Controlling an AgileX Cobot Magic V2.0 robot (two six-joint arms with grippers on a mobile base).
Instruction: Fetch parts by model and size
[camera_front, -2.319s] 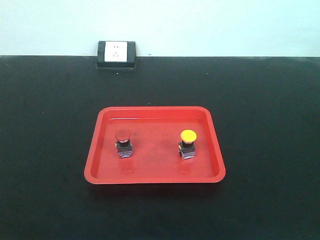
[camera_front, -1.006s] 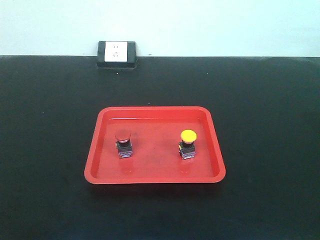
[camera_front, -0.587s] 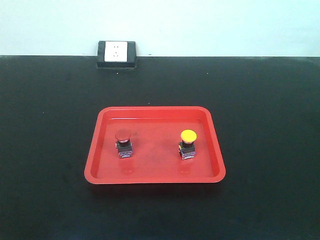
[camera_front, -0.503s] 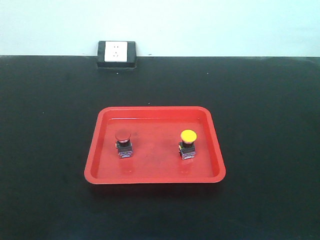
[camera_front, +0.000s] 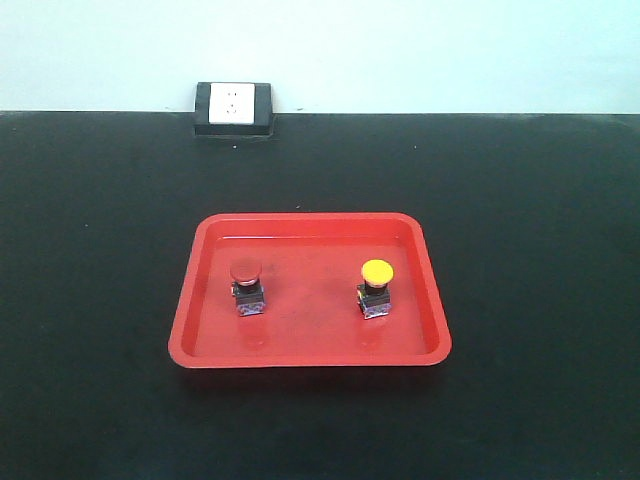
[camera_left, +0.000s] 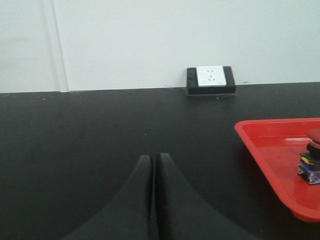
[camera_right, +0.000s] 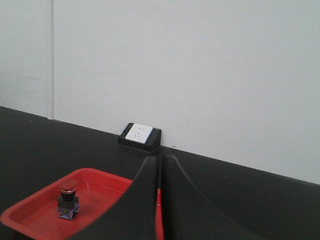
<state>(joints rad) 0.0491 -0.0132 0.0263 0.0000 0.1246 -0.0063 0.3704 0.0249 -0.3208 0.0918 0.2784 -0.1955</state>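
Insp. note: red tray (camera_front: 310, 355) sits mid-table on black top; 2 parts inside, both upright, well apart. Red-cap switch (camera_front: 247, 287) on tray's left half, yellow-cap switch (camera_front: 376, 287) on right half, roughly level w/ each other. Neither touches the tray wall.

Left gripper (camera_left: 153, 165): fingers pressed together, nothing between them. It hangs over bare table, left of the tray; in left wrist view the red-cap switch shows at far right, ahead and to the right of the tips. Right gripper (camera_right: 160, 166): also pressed together, empty, raised; in its view the red-cap switch lies low and to the left, and the yellow one isn't seen, likely hidden behind the fingers.

Neither arm shows in front view, so both are well back from the tray.

Judgement: red cap is the left arm's reach, yellow the right's. Each switch's long axis is vertical, so a top-down pinch on the base looks right. Fingers must spread 1st.

Wall socket (camera_front: 234, 105) at rear, not relevant.
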